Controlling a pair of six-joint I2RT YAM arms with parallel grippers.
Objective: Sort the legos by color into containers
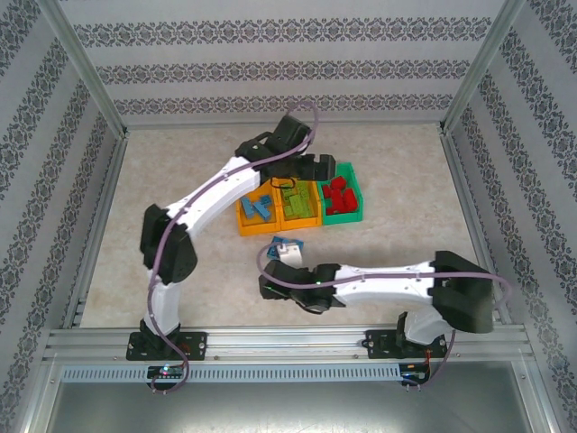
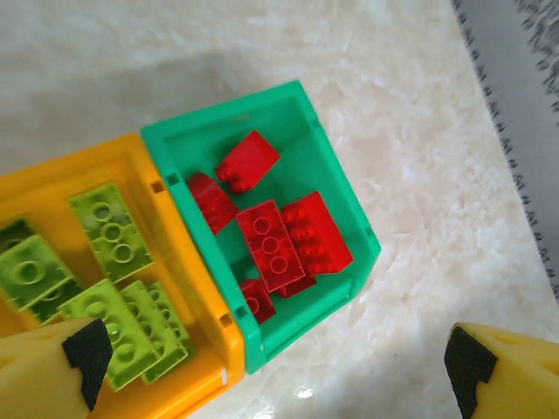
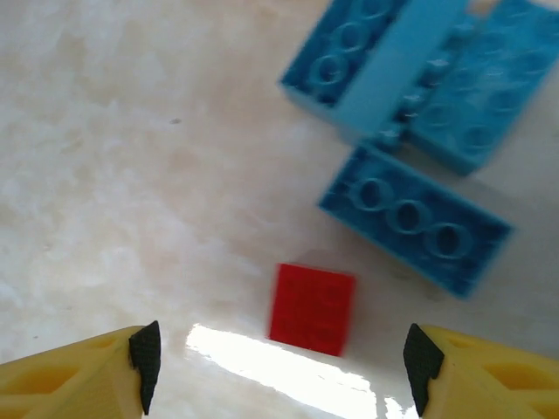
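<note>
Blue legos (image 3: pixel 410 214) are running off the upper-right edge. Left gripper (image 2: pixel 275 367) is hanging wide, empty, over the green bin (image 2: pixel 227 118) corner; right gripper (image 3: pixel 279 362), spread, is framing a loose red lego (image 3: pixel 312 308), untouched.

Beige marbled tabletop (image 1: pixel 406 176) centre frame; striped damask wall panels (image 1: pixel 288 54) top and sides; aluminium rail (image 1: pixel 288 341) along bottom edge.

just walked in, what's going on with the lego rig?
Color sort, well along. The left pincer hangs open over the bins: lime legos in an orange bin, red legos in the green bin beside it. The right pincer is open above the table, over a loose red brick with blue bricks nearby.
</note>
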